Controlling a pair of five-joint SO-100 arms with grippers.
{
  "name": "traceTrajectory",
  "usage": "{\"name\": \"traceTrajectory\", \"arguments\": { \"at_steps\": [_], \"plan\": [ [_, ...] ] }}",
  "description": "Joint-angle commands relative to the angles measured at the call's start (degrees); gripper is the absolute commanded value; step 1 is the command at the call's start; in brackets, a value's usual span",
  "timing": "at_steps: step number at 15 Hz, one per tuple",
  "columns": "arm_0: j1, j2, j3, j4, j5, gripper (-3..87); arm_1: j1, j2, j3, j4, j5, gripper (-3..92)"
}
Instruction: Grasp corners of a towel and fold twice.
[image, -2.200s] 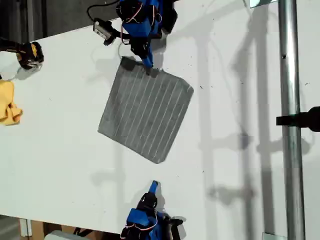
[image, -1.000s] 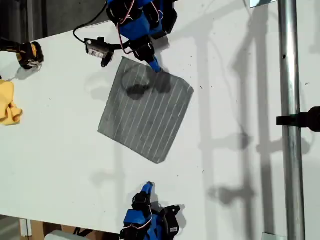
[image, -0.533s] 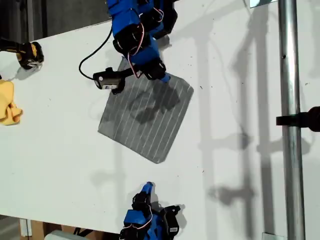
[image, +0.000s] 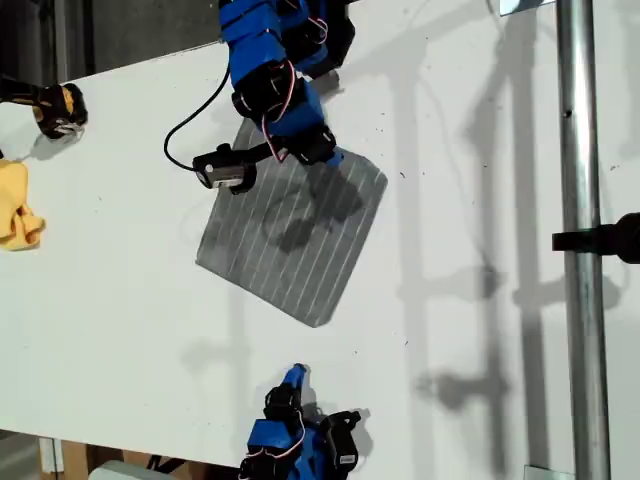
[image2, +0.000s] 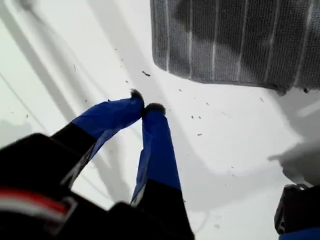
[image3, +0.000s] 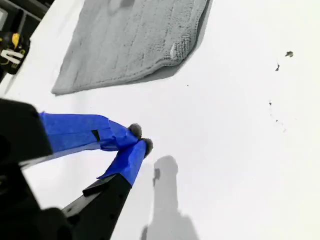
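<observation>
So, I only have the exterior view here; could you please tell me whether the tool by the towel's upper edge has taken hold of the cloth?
Observer: No. The first wrist view shows the first tool shut with nothing between its tips. It is over the towel, just inside its upper edge.
Operator: Thank you. And the tool at the bottom of my view?
Observer: The second wrist view shows the second tool shut and empty too. A rounded towel corner lies ahead of it, and the two are not touching.
</observation>
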Motion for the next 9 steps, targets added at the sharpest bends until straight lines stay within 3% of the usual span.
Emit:
{"name": "traceTrajectory", "arguments": {
  "at_steps": [1,3,9],
  "plan": [
    [-0.3,0.3,0.3,0.4,-0.4,-1.5,-0.1,1.8,-0.9,-2.4,0.0,35.4],
    [-0.2,0.3,0.3,0.4,-0.4,-1.6,-0.2,3.5,0.4,-3.2,-0.4,44.1],
    [-0.2,0.3,0.3,0.4,-0.4,-1.6,-0.8,3.7,11.4,-4.4,5.8,41.0]
  ]
}}
